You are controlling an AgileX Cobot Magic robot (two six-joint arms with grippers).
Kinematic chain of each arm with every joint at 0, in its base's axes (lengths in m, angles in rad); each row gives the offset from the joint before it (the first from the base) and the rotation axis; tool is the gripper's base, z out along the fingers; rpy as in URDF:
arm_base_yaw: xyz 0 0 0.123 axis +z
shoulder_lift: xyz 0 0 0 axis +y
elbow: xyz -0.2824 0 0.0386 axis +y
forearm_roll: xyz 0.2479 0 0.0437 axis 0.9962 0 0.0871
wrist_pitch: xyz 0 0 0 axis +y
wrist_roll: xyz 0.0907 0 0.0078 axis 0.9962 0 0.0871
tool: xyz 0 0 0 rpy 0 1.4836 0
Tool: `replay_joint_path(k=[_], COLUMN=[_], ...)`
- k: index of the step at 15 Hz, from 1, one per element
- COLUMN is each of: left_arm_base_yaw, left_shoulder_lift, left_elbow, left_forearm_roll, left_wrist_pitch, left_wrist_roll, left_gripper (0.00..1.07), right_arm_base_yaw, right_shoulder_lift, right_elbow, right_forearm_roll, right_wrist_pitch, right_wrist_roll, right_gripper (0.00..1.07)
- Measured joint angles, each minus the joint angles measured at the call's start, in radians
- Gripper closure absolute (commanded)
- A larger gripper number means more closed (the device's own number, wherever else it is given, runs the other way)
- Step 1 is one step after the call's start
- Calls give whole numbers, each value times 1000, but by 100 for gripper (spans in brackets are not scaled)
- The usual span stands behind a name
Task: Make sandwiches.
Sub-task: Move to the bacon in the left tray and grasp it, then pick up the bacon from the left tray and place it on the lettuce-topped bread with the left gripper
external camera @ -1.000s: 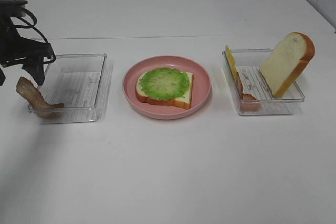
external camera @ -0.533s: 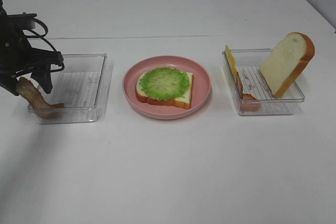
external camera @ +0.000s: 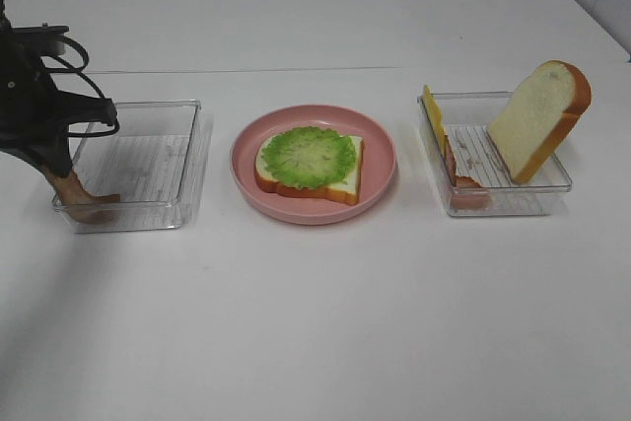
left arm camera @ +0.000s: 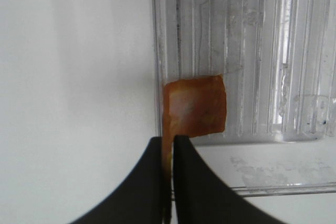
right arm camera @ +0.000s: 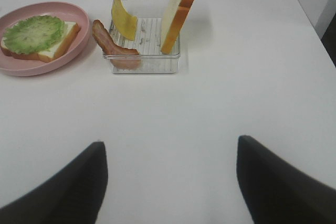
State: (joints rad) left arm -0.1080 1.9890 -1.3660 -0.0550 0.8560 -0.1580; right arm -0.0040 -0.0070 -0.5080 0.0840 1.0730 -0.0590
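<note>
The left end effector (left arm camera: pixel 168 144) clamps the bacon strip (left arm camera: pixel 195 106) where it leans over the tray wall (left arm camera: pixel 156 51), ready for lifting; the right end effector (right arm camera: pixel 169 144) hangs open.

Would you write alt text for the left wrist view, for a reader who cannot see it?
The left gripper is shut on one end of a brown bacon strip; its other end lies inside a clear plastic tray on a white table.

High camera overlooked the whole surface (external camera: pixel 315 322); left wrist looked closely down on a tray (left arm camera: pixel 247 51); right wrist shared the plate (right arm camera: pixel 65 55).
</note>
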Motion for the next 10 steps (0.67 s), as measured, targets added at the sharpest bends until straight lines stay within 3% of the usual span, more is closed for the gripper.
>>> replay_joint_path(k=[7,10], left_arm_base_yaw=[0,0], left_shoulder_lift=[-26,-81], left_elbow=[0,-76], left_forearm_roll=[-19,-95], left_wrist_pitch=[7,13], left_wrist_roll=[3,41], left_gripper=[107,107], right_arm_base_yaw=[0,0], right_shoulder_lift=[0,0], right_elbow=[0,0], right_forearm_roll=[0,0], right_wrist_pitch=[0,0], right_wrist_roll=[0,0], right_gripper=[41,41])
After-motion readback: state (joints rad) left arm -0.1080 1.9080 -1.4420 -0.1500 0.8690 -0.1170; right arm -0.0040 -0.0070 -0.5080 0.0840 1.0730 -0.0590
